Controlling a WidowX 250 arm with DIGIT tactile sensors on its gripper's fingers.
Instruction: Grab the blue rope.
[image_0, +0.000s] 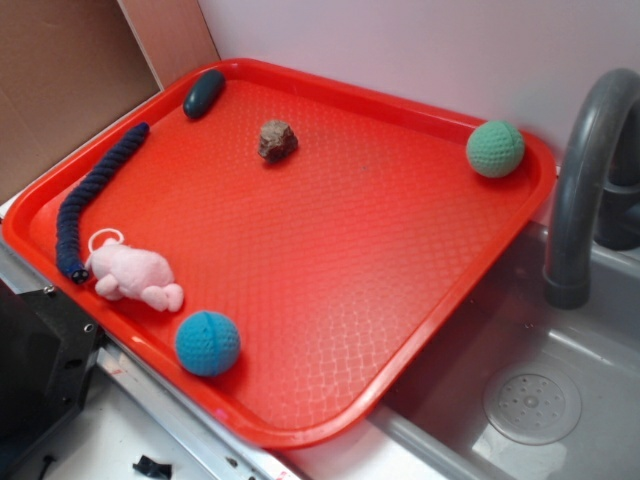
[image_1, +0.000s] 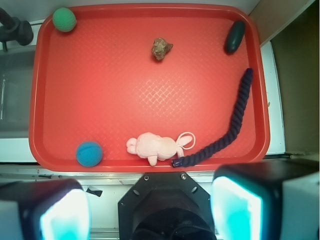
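While the gripper (image_1: 150, 212) hung wide open and empty above the tray (image_1: 140, 100), the rope (image_1: 235, 125) lay curved along its edge, one end touching the pink toy (image_1: 152, 146).

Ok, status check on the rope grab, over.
Gripper open, jaws wide, high over the tray's near edge. Rope untouched along the tray rim. Pink toy lies against its near end.

A pale pinkish wall (image_0: 420, 50) is running behind the scene, with a brown cardboard panel (image_0: 60, 80) leaning at the left corner. A grey sink basin (image_0: 540, 390) is sitting to the right, its round drain (image_0: 532, 407) showing, and a dark grey curved faucet (image_0: 585, 170) is rising beside it. Even, soft light is falling over the white surface (image_0: 110, 440).
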